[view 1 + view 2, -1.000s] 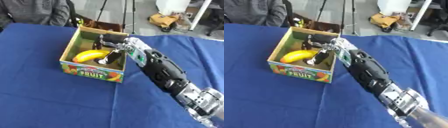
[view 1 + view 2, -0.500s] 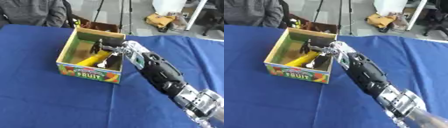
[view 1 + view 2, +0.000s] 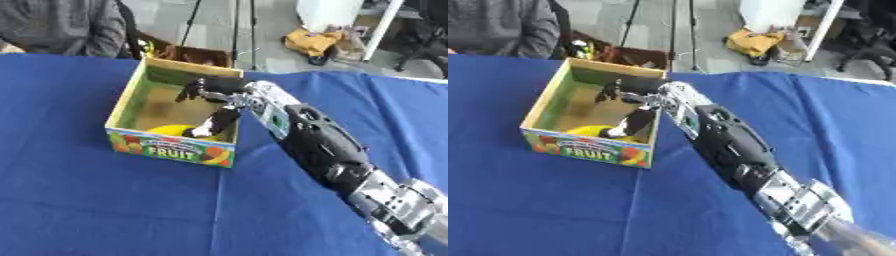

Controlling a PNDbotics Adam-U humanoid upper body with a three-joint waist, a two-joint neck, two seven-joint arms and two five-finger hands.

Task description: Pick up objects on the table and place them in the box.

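A cardboard box (image 3: 171,148) with a "FRUIT" print on its front stands on the blue table, left of centre. A yellow banana (image 3: 170,130) lies low inside it against the front wall, partly hidden by that wall. My right hand (image 3: 216,90) reaches in over the box's right rim from the lower right. Its fingers are spread, one dark finger (image 3: 635,123) pointing down beside the banana, and nothing is held between them. My left hand shows in neither view.
Blue cloth (image 3: 105,200) covers the table all around the box. My right forearm (image 3: 315,145) runs diagonally across the table's right half. A person sits at the far left edge, and tripod legs and a cardboard carton stand on the floor behind.
The banana, held up at the box's top a second ago, has dropped to the bottom near the front wall. My right hand has opened and let it go. The camera has shifted slightly.
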